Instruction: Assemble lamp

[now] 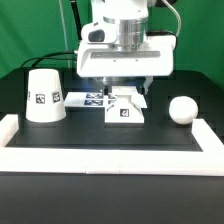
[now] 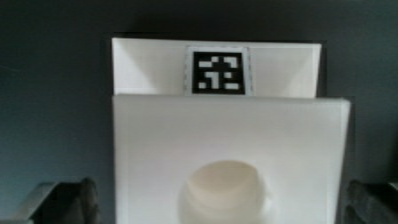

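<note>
The lamp base (image 1: 125, 110) is a small white block with a black-and-white tag. It sits on the black table at the middle. In the wrist view the base (image 2: 222, 120) fills the frame, with its tag at one end and a round socket hole near the jaws. My gripper (image 1: 124, 97) is lowered over it, and in the wrist view the gripper (image 2: 214, 203) straddles the block. The jaws are wide open, with a dark finger (image 2: 68, 203) close beside each flank. The cone shade (image 1: 44, 96) stands at the exterior view's left. The round bulb (image 1: 181, 109) lies at the right.
The marker board (image 1: 88, 98) lies flat just behind the base, partly hidden by the gripper. A raised white border (image 1: 110, 156) runs along the front and both sides of the black table. A green curtain hangs behind.
</note>
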You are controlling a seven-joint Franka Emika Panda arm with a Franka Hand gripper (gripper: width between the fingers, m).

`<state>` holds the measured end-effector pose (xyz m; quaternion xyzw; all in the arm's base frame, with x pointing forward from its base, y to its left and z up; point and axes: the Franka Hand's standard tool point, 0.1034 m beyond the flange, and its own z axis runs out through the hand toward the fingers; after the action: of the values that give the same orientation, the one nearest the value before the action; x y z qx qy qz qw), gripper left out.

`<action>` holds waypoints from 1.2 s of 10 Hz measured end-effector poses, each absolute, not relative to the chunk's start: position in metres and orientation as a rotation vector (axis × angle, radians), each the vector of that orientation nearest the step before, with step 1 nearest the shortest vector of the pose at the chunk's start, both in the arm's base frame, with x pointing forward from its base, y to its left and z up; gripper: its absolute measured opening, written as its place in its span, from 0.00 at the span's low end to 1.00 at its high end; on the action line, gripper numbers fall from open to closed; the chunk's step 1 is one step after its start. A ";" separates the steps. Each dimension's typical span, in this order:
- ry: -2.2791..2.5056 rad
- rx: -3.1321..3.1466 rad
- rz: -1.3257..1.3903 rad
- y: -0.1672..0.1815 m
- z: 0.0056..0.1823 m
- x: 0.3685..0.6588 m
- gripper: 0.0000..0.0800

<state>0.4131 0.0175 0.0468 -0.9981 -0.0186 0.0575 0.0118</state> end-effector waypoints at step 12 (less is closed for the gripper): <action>-0.103 -3.111 0.144 0.024 0.058 0.446 0.67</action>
<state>0.4457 0.0242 0.0579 -0.9983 -0.0330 0.0463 0.0129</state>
